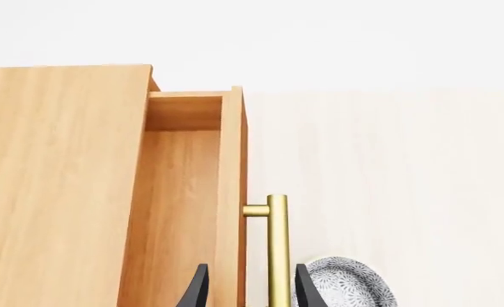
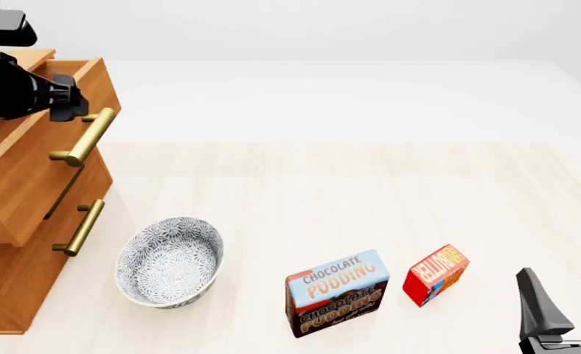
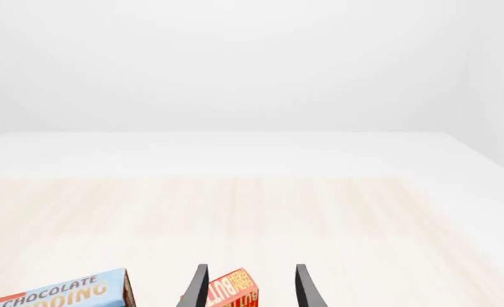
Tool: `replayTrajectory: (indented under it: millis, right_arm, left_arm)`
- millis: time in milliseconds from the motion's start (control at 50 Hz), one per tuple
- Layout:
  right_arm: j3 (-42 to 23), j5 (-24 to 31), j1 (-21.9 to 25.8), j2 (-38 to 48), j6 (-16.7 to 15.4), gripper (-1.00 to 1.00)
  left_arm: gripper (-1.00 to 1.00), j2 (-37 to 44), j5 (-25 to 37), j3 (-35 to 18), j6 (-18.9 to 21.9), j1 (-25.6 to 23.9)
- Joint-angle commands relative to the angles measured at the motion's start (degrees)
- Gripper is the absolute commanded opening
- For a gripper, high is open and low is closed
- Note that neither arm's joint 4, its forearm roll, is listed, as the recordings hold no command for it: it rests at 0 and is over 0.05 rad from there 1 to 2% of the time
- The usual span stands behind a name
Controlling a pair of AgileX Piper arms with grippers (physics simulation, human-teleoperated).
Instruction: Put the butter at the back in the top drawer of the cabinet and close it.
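Left jaws (image 1: 250, 291): spread open astride the brass bar handle (image 1: 276, 249) of the top drawer (image 1: 183, 204); one black tip on the drawer side, the other on the outer side; contact with the bar not clear; nothing clamped.
Left arm (image 2: 20, 81): black, entering high at the far left in the front view, reaching onto the drawer front at the handle.
Right jaws (image 3: 250, 288): parted, nothing held; butter (image 3: 232, 291) seen between the two dark tips in the wrist view, further along and not touched.
Right arm: low at the near right corner in the front view, only the two upright black fingers (image 2: 538, 299) showing, near the butter but apart from it.
Butter: small red box with yellow-orange lettering and a cream face, standing tilted on the counter (image 2: 369, 192), just right of the pudding box (image 2: 336, 292).
Pudding box: larger, light-blue top, brown lower face, "CHOCOLATE PUDDING" printed on it, upright, slightly turned.
Top drawer: pulled out, inside bare warm-brown wood grain, flat panels, straight edges.
Cabinet (image 2: 15, 243): same warm-brown wood, at the left edge of the counter; lower drawers shut, round brass bars.
Bowl (image 2: 169, 261): round, grey-and-white patterned, on the counter beside the cabinet's foot.
Counter: pale wood planks, matte.
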Motion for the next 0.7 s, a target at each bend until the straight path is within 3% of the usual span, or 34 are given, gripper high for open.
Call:
replayTrajectory:
  millis: [20, 700]
  right_arm:
    - [0.00, 0.00, 0.00, 0.00, 0.00, 1.00]
    - [0.00, 0.00, 0.00, 0.00, 0.00, 1.00]
  left_arm:
    - [1.00, 0.48, -0.80, 1.04, -0.18, 0.06]
    - [1.00, 1.89, -2.06, 2.26, -1.37, -0.97]
